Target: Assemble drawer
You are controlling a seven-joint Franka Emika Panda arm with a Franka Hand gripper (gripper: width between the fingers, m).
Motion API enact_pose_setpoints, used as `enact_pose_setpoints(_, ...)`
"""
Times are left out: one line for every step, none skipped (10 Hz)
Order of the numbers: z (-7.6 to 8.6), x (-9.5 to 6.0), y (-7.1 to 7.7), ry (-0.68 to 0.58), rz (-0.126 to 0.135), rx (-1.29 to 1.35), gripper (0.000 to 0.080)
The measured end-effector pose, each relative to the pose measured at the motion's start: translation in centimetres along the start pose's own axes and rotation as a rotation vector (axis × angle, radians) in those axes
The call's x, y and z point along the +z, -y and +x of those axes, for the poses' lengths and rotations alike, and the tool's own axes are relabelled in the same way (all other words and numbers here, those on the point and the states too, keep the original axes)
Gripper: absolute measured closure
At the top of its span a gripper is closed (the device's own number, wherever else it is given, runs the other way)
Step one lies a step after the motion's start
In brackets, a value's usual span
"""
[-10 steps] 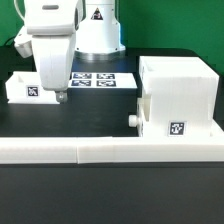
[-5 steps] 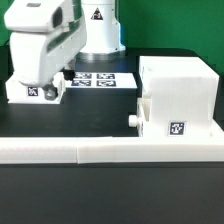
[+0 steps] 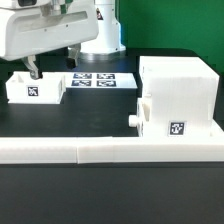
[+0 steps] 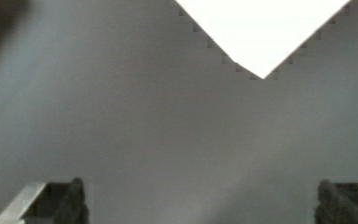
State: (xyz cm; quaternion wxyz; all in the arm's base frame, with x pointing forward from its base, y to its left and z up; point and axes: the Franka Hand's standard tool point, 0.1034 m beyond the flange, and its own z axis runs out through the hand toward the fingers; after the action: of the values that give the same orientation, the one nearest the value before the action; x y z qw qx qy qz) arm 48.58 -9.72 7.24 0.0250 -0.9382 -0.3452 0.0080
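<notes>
- The small open drawer box point(image 3: 33, 88) sits near the table's point(image 3: 100, 120) far edge, at the exterior view's left; the large case point(image 3: 176, 95) with a round knob point(image 3: 134, 118) sits at the right.
- Both look like stiff, light, smooth white plastic; the drawer box's thin walls seem the best grip.
- The gripper point(image 3: 32, 70) hangs over bare table near the drawer box, fingers point(image 4: 55, 200) apart, holding nothing.
</notes>
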Motion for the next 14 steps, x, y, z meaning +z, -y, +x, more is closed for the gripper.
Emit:
enact_pose_setpoints(0.0, 0.0, 0.0, -0.001, 0.001, 0.047, 0.0150)
enact_pose_setpoints(0.1, 0.0, 0.1, -0.003, 0.003, 0.105, 0.0150)
enact_pose_setpoints(0.1, 0.0, 0.1, -0.005, 0.005, 0.149, 0.0150)
enact_pose_setpoints(0.1, 0.1, 0.3, -0.008, 0.006, 0.236, 0.0150)
enact_pose_setpoints(-0.6, 0.4, 1.3, -0.012, -0.006, 0.363, 0.0150)
enact_pose_setpoints(-1.0, 0.8, 2.8, -0.009, -0.009, 0.523, 0.0150)
enact_pose_setpoints(-1.7, 1.2, 3.5, 0.000, 0.001, 0.574, 0.0150)
enact_pose_setpoints(-2.9, 1.7, 3.8, 0.004, 0.002, 0.591, 0.0150)
enact_pose_setpoints(-4.2, 2.1, 4.1, 0.009, -0.001, 0.603, 0.0150)
enact_pose_setpoints(-5.3, 2.5, 4.5, 0.016, -0.001, 0.615, 0.0150)
enact_pose_setpoints(-6.3, 2.9, 4.7, 0.010, -0.010, 0.614, 0.0150)
enact_pose_setpoints(-7.2, 3.5, 5.0, -0.004, -0.024, 0.630, 0.0150)
enact_pose_setpoints(-7.4, 4.2, 5.3, -0.009, -0.025, 0.643, 0.0150)
enact_pose_setpoints(-7.3, 5.2, 5.6, -0.008, -0.025, 0.641, 0.0150)
